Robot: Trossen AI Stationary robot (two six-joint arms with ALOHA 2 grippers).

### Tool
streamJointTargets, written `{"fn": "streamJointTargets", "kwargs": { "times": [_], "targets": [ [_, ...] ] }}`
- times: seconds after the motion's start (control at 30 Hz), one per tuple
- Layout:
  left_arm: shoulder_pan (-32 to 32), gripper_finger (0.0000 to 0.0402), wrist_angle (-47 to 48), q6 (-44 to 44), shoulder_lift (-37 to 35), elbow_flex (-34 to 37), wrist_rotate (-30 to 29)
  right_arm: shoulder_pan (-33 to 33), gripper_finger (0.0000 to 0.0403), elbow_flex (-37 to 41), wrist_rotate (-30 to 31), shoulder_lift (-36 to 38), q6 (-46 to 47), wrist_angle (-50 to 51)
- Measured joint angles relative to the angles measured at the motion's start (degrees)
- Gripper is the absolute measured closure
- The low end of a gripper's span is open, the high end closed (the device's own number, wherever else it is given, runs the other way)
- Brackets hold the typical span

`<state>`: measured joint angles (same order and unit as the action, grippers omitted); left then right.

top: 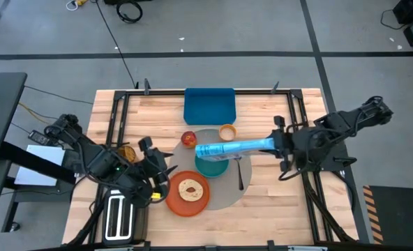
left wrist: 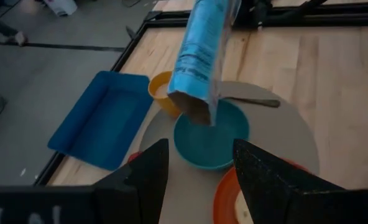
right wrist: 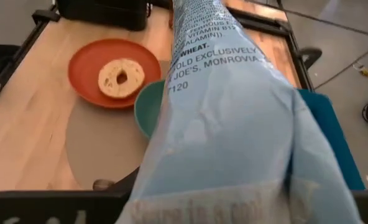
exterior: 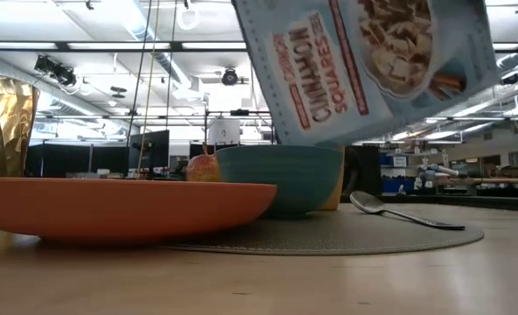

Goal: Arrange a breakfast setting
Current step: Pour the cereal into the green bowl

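A round grey mat [top: 224, 196] lies mid-table. On it stand a teal bowl [top: 212, 167], a small orange-yellow cup [top: 227, 132] and a red apple [top: 188, 139], with a metal spoon [top: 241, 174] beside the bowl. An orange plate [top: 188, 193] carrying round bread [top: 190, 189] sits on the mat's near left edge. My right gripper [top: 275, 143] is shut on the blue cereal bag [top: 231, 148]. The bag's open end [left wrist: 193, 107] hangs over the bowl [left wrist: 212, 142]. My left gripper [left wrist: 196, 180] stands open, left of the bowl and above the plate, holding nothing. My right gripper holds the cereal bag by its crimped end [right wrist: 227, 208], the end toward the table's right; the bag itself hides the fingers in the wrist view. The gripper comes from the table's right, slanting down. The bag is lifted clear and slopes down toward the bowl, open end lowest.
A blue rectangular tray [top: 209, 104] lies at the far edge behind the mat. A two-slot toaster [top: 120, 217] stands at the near left corner. A gold faceted thing [exterior: 1, 122] shows at the left. Bare wood lies near the right edge [top: 276, 209].
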<state>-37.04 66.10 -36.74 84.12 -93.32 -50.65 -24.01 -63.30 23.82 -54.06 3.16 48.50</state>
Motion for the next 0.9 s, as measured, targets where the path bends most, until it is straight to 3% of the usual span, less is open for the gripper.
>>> {"fn": "streamJointTargets", "kwargs": {
  "times": [0.5,0.9],
  "targets": [
    [0.29,0.0214,4.13,-5.66,0.25,0.0,0.39,1.88,0.0271,-16.83,-1.53,-15.7,-3.25,10.01],
    [0.65,0.0214,4.17,-5.63,0.31,0.0,0.43,3.99,0.0271,-22.54,-5.12,-19.66,-2.85,13.5]
  ]
}}
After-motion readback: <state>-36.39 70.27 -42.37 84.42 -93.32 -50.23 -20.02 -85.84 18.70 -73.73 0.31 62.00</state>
